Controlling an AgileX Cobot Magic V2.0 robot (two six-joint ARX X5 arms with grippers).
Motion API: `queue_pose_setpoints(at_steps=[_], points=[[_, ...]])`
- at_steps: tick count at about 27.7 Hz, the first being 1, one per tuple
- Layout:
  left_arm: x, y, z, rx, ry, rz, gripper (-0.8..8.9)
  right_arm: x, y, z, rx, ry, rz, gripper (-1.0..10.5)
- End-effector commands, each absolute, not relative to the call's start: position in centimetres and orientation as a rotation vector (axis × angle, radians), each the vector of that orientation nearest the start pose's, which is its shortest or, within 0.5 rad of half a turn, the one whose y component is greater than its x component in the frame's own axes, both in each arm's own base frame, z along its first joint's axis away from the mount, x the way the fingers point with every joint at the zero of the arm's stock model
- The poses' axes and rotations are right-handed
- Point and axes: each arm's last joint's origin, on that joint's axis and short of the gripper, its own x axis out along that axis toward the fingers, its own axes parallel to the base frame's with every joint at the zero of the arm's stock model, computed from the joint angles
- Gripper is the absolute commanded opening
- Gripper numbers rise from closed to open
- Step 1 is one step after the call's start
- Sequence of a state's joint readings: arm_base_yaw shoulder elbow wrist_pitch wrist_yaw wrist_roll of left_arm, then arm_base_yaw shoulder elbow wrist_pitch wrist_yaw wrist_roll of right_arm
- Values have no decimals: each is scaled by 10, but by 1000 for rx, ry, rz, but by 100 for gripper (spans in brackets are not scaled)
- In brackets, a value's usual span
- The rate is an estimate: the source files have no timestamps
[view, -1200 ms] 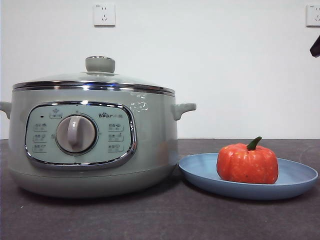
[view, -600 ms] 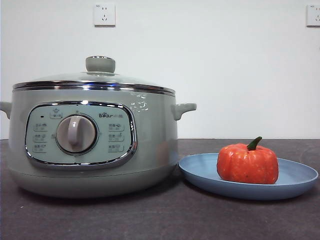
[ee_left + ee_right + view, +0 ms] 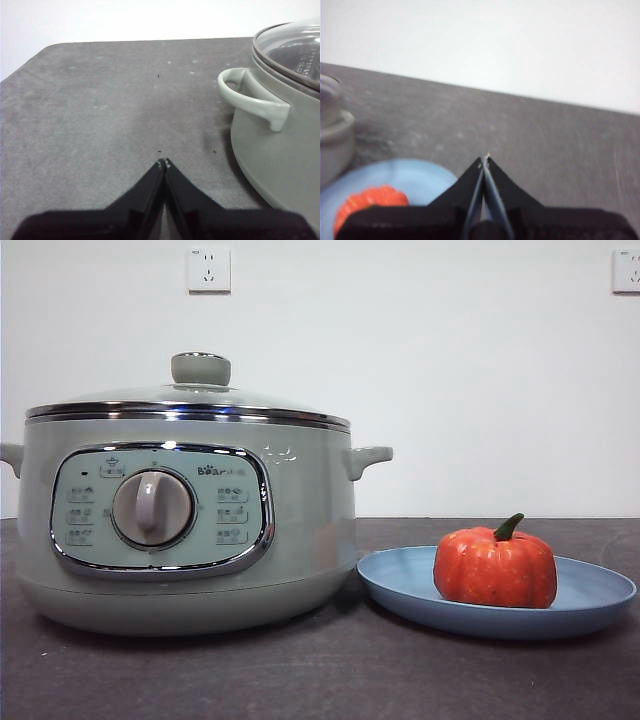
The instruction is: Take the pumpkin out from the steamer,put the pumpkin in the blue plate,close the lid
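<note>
1. The pumpkin (image 3: 495, 567) sits upright on the blue plate (image 3: 400, 585), to the right of the steamer (image 3: 185, 525) and close beside it; whether plate and pot actually touch, I can't quite tell from this low angle.
2. The lid (image 3: 188, 405) rests flat on the steamer's rim, knob up, so all three steps look done to me.
3. The left gripper (image 3: 163, 163) hangs above bare table on the steamer's left, near its side handle (image 3: 252, 97), jaws pressed together on nothing.
4. The right gripper (image 3: 485, 160) hovers by the plate, with the pumpkin lower down, ahead and to its left, jaws also pressed together and empty.
5. I'd judge no further handling is needed; the arms only have to keep clear without nudging anything.
</note>
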State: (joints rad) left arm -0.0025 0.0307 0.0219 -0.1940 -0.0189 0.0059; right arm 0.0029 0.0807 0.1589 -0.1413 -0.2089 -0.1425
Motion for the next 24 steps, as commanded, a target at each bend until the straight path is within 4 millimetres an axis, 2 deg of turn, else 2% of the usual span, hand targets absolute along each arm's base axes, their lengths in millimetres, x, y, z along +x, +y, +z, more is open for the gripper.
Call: queue_pose_setpoints(at_steps=[1, 5, 24], points=[[97, 1, 145, -1, 216, 23, -3, 94, 6, 172, -84, 92, 208, 1], [97, 1, 145, -1, 216, 23, -3, 96, 6, 150, -60, 149, 208, 1], [97, 1, 145, -1, 216, 23, -3, 96, 6, 149, -58, 164, 210, 1]])
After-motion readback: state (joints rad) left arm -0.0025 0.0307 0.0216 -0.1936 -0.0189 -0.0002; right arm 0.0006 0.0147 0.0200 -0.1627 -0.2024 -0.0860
